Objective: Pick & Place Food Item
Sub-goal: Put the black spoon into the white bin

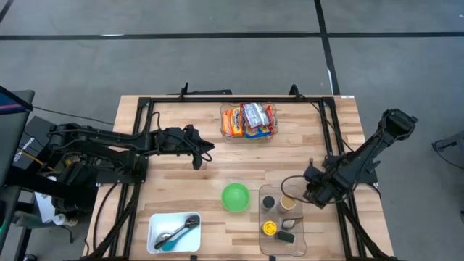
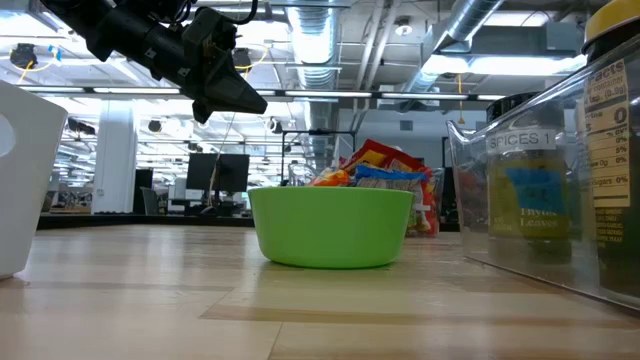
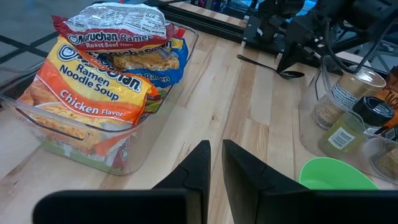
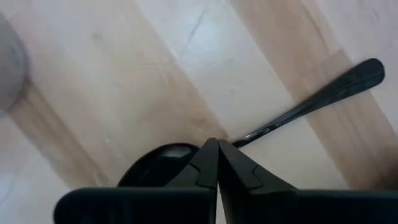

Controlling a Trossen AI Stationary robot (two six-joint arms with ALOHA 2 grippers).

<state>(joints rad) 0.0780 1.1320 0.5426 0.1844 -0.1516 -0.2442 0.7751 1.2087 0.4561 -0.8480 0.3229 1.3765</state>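
Ramen packets (image 1: pixel 249 119) (image 3: pixel 99 81) lie piled in a clear container (image 3: pixel 74 152) at the table's far middle. My left gripper (image 1: pixel 205 154) (image 3: pixel 216 149) hovers left of the container, shut with only a slit between its fingers and nothing in them. A green bowl (image 1: pixel 235 197) (image 2: pixel 330 228) stands near the middle. A black spoon (image 4: pixel 298 112) (image 3: pixel 267 64) lies flat on the wood at the right. My right gripper (image 1: pixel 312 193) (image 4: pixel 217 146) is shut and points steeply down over the spoon's neck. My right gripper's shut fingertips (image 4: pixel 208 155) stand above the spoon's neck (image 4: pixel 245 135), between its bowl and handle. They come from above, pointing down. The fingers hide the spot, so I cannot tell whether they touch the spoon. The spoon lies flat on the table.
A clear tray (image 1: pixel 284 250) (image 2: pixel 520 200) with spice jars stands right of the bowl, close to my right gripper. A white bin (image 1: pixel 156 221) (image 2: pixel 25 180) with utensils stands at the near left. Bare wood lies between the container and the bowl.
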